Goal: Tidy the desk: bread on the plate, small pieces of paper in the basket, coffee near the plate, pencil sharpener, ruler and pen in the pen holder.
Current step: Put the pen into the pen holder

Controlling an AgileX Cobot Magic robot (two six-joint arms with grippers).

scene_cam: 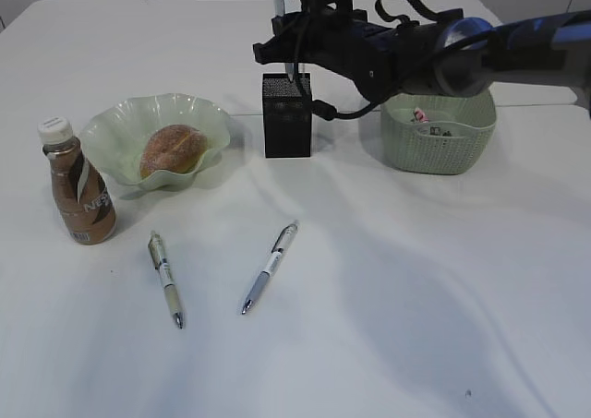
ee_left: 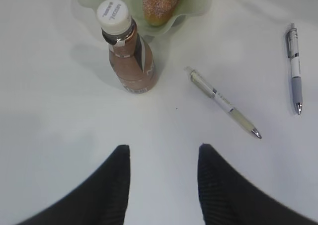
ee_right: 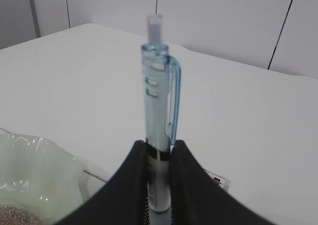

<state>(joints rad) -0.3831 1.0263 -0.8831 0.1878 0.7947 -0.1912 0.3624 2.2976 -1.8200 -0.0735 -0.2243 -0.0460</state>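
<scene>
The right gripper [ee_right: 158, 173] clamps 1 upright pen [ee_right: 157, 115] above the pen holder [scene_cam: 287, 115]; the left gripper [ee_left: 163, 158] hangs open near 2 pens [ee_left: 222, 102].

The word "NESCAFE" is printed in small dark letters on the white cap [ee_left: 115, 15] of the brown coffee bottle [ee_left: 130, 56], as seen in the left wrist view. In the exterior view, large pale letters are carried on the side of the same bottle [scene_cam: 81, 193], of which only "NES" can be made out. Dark marks are borne by the barrels of the two pens lying on the surface, but they are too small to be read.
</scene>
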